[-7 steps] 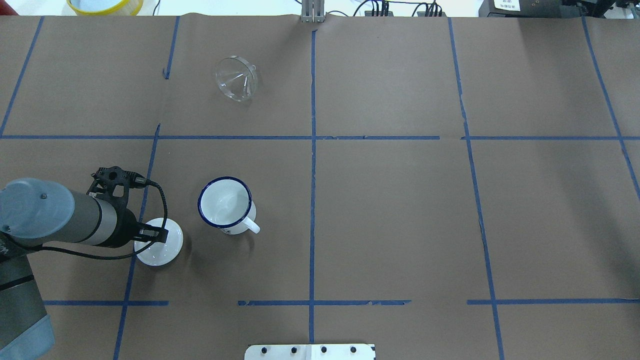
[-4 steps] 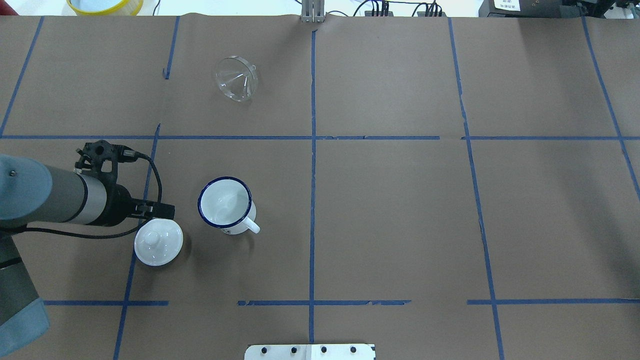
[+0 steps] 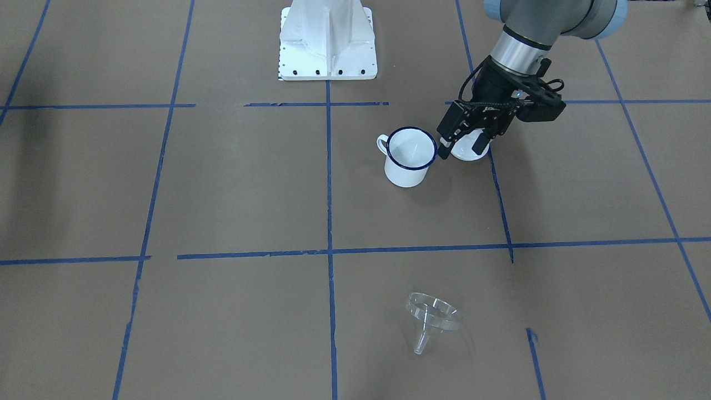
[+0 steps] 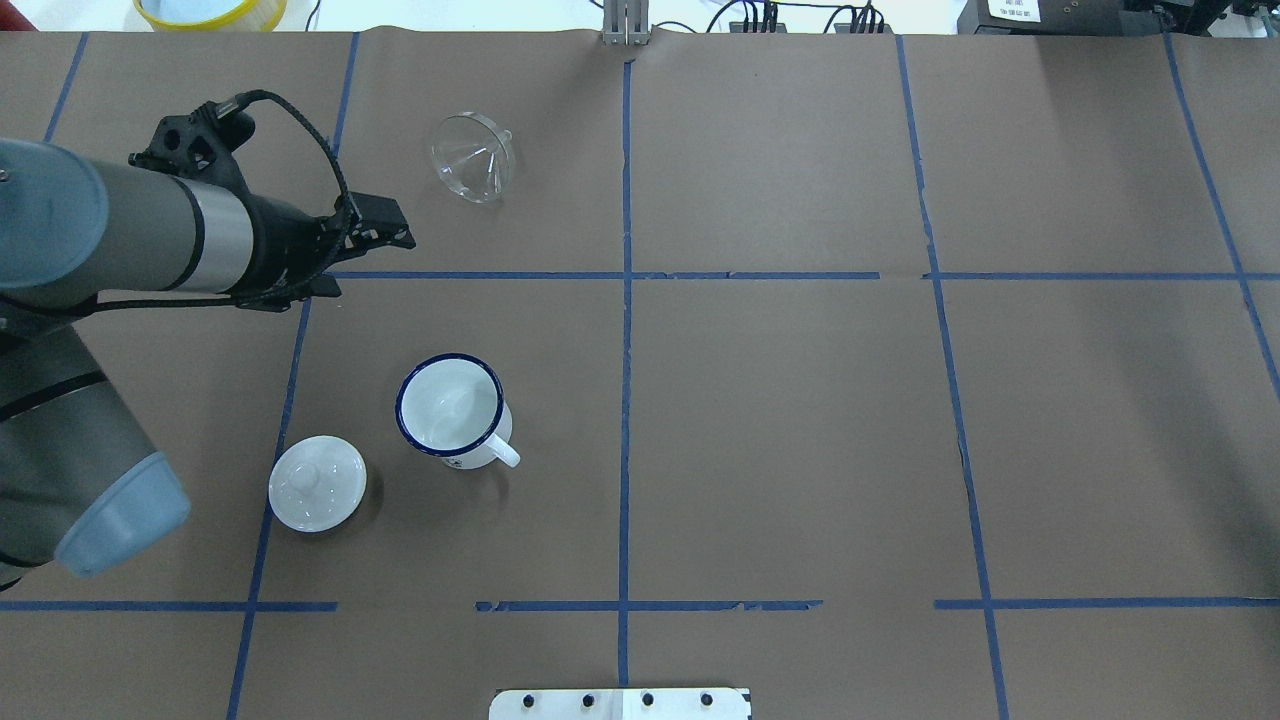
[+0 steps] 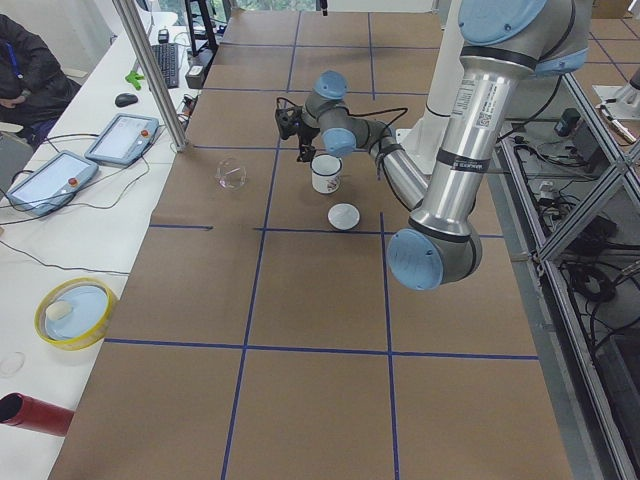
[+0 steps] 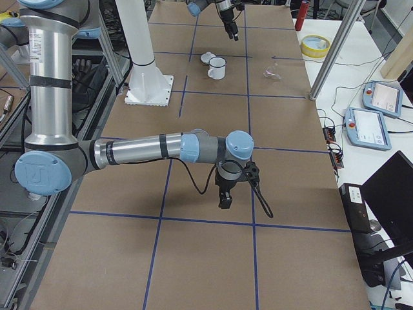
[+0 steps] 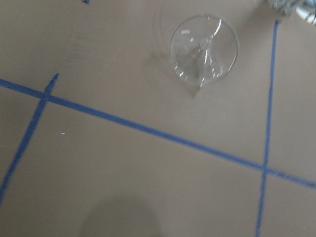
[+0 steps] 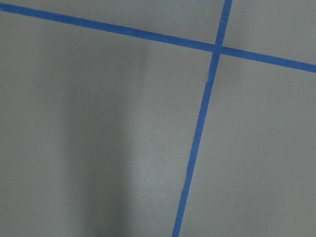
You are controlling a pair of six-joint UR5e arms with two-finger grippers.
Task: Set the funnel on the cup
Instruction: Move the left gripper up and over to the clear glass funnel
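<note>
The clear funnel (image 4: 472,158) lies tilted on the brown paper at the far side; the left wrist view looks down into its round rim (image 7: 203,48), and it also shows in the front view (image 3: 433,316). The cup (image 4: 450,405), a white mug with a dark blue rim (image 3: 410,155), stands upright and uncovered, handle toward the robot. My left gripper (image 4: 368,262) hovers open and empty between cup and funnel, to the funnel's left (image 3: 462,149). My right gripper (image 6: 224,197) shows only in the exterior right view, far from both things; I cannot tell whether it is open or closed.
A white domed lid (image 4: 317,483) with a knob rests on the table left of the cup. The robot's white base (image 3: 328,39) stands at the table's near edge. A yellow-rimmed bowl (image 4: 210,10) sits beyond the far edge. A person (image 5: 30,70) sits by the side table.
My left gripper left the white lid and swung away from the robot toward the funnel's side. Lid, cup and funnel stayed in place.
</note>
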